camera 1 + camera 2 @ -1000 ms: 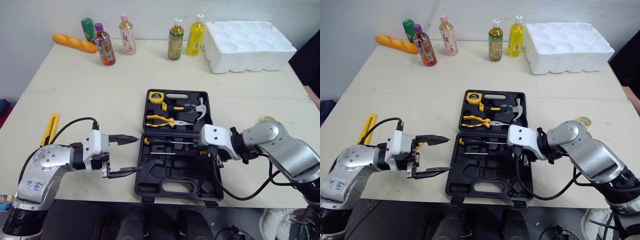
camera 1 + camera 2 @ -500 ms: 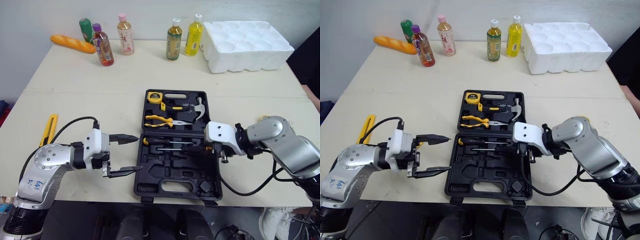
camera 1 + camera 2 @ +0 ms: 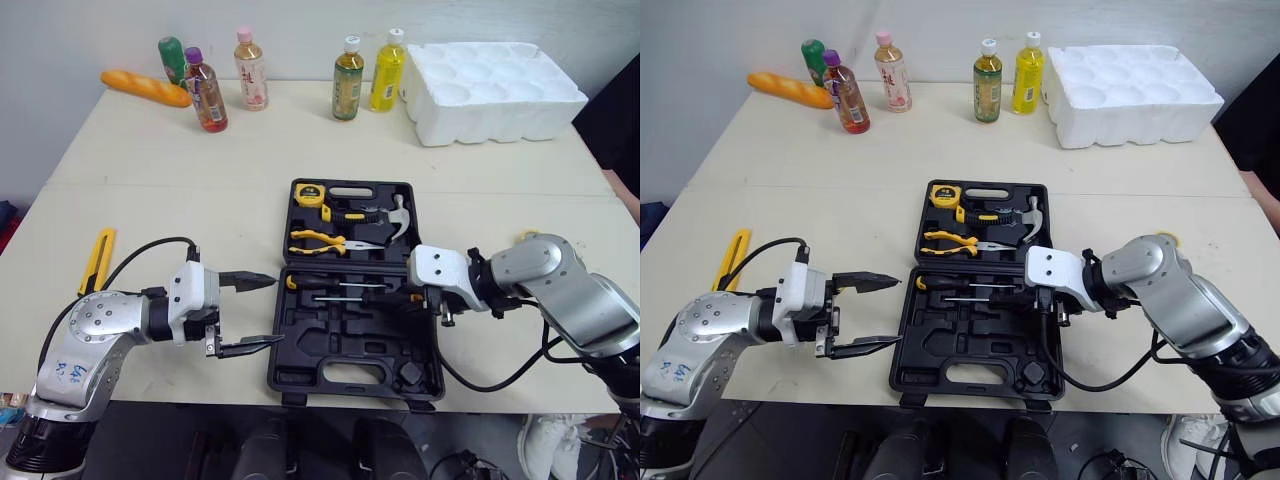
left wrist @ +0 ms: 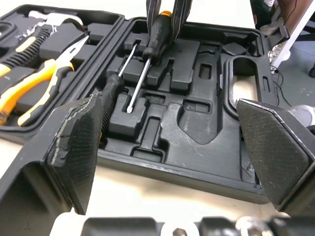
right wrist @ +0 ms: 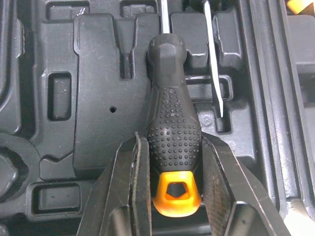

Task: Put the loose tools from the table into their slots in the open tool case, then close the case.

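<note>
Right end effector (image 5: 173,142) is closed on the black, dimpled handle of a screwdriver (image 5: 170,98), one finger on each side just above its orange cap. The screwdriver is over the near half of the open tool case (image 3: 355,350), its shaft lined up with a moulded groove (whether it is fully seated I cannot tell). A second screwdriver (image 3: 335,284) lies in the slot just beside it. Left end effector (image 3: 272,310) is spread wide and holds nothing, hovering just beside the case's left edge.

The case sits in the middle of a pale table (image 3: 200,170); its far half holds a tape measure (image 3: 312,194), pliers (image 3: 318,240) and a hammer (image 3: 385,220). A yellow tool (image 3: 98,258) lies loose near the table's left edge. Bottles (image 3: 349,78), a bread loaf (image 3: 147,88) and a white foam tray (image 3: 495,78) line the far side.

Both forearms reach inward, low over the table, fingers pointing toward the case.
</note>
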`<state>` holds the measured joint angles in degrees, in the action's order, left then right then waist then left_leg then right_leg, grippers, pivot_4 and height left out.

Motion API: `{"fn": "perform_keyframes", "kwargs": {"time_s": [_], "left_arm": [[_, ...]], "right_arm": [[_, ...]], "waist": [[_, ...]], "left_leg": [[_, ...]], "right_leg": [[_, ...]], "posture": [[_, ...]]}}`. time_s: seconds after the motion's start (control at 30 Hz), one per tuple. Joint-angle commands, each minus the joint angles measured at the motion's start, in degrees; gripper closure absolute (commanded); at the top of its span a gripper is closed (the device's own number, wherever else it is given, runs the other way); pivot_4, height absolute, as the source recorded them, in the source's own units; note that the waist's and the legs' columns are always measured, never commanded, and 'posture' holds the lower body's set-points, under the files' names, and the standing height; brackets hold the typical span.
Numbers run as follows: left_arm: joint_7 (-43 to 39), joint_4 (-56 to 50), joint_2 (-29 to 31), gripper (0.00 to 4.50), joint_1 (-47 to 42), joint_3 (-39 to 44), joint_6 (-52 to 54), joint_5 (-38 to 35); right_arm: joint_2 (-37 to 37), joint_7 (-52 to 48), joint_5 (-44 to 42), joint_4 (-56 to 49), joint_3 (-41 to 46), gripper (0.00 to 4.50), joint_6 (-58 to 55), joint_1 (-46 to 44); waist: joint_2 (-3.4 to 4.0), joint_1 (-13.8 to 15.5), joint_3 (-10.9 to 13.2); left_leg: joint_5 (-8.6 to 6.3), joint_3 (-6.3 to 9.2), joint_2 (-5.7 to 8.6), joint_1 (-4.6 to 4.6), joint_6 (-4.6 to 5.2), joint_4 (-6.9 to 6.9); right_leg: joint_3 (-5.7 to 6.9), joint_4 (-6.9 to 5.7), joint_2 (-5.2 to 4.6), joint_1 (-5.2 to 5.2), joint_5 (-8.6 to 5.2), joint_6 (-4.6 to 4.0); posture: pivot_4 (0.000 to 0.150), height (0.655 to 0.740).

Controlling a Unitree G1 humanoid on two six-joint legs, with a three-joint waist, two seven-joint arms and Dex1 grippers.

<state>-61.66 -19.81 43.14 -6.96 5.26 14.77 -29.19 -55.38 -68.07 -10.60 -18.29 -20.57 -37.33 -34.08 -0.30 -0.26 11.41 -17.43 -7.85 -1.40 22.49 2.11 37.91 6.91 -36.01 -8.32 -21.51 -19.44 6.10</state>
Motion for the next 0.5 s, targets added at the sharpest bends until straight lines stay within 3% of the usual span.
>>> {"fn": "perform_keyframes", "kwargs": {"time_s": [0.03,0.13,0.3,0.5], "left_arm": [[0.25,-1.28,0.12,0.00,0.05,1.11,-0.19,-0.79],[0.38,-1.13,-0.06,0.00,-0.03,1.12,-0.28,-0.74],[0.97,0.35,-0.71,0.00,-0.61,0.97,-1.39,0.28],[1.32,1.38,-1.25,0.00,-1.69,1.21,-2.03,0.37]], "right_arm": [[0.24,-0.19,0.79,-0.55,0.79,2.49,1.42,0.37],[0.97,0.42,0.27,-0.06,2.73,1.33,3.17,-0.46],[-1.00,-3.50,-2.93,0.17,6.52,1.33,3.93,-1.38],[3.17,-4.28,-10.31,2.74,14.69,1.33,8.68,3.00]], "waist": [[0.00,-0.01,0.00],[-0.01,-0.06,-0.01],[-0.01,0.02,-0.01],[-0.08,0.07,-0.05]], "left_leg": [[0.00,0.00,0.00,0.00,0.00,0.00],[0.00,0.00,0.00,0.00,0.00,0.01],[0.00,0.00,0.00,0.00,0.00,0.03],[-0.01,0.01,-0.01,0.00,0.01,0.04]], "right_leg": [[0.00,-0.01,0.00,0.00,0.00,0.00],[0.00,-0.01,0.00,0.00,0.00,0.00],[0.00,-0.02,0.02,0.00,0.00,0.00],[0.02,-0.01,0.03,0.03,0.00,0.00]], "posture": [[0.150,0.7400],[0.150,0.7400],[0.150,0.7400],[0.150,0.7400]]}}
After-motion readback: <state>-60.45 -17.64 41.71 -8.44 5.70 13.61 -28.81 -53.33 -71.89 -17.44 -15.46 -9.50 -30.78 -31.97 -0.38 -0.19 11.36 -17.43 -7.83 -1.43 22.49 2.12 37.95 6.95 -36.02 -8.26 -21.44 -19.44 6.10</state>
